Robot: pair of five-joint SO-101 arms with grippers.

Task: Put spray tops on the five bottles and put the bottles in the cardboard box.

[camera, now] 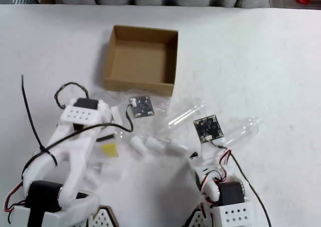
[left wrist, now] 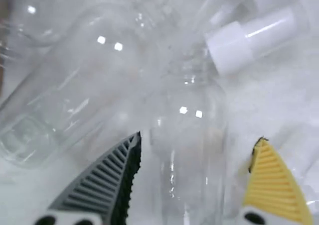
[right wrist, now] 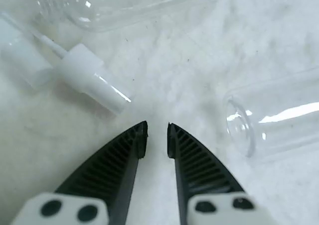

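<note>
The left gripper (left wrist: 198, 138) has its jaws spread wide, one grey and one yellow, on either side of a clear bottle (left wrist: 187, 110) that lies on the worktop (camera: 281, 61). Whether either jaw touches it I cannot tell. The bottle looks like thin, empty plastic. It is probably very light and smooth, likely to roll, and soft enough to dent under a hard squeeze. A moderate grip across the middle of its body seems safest, since the threaded neck must stay free for a top.

The right gripper (right wrist: 157, 127) has its jaws barely parted and pinches nothing. It sits over bare worktop between a white spray top (right wrist: 92, 78) and the base of a second bottle (right wrist: 274, 125). The top looks small, hard and light, and its thin tube would bend. Its wide collar is the better place to hold it.

Farther off, beyond the scattered bottles and tops, the cardboard box (camera: 113, 61) stands open-topped with no bottles in it.
</note>
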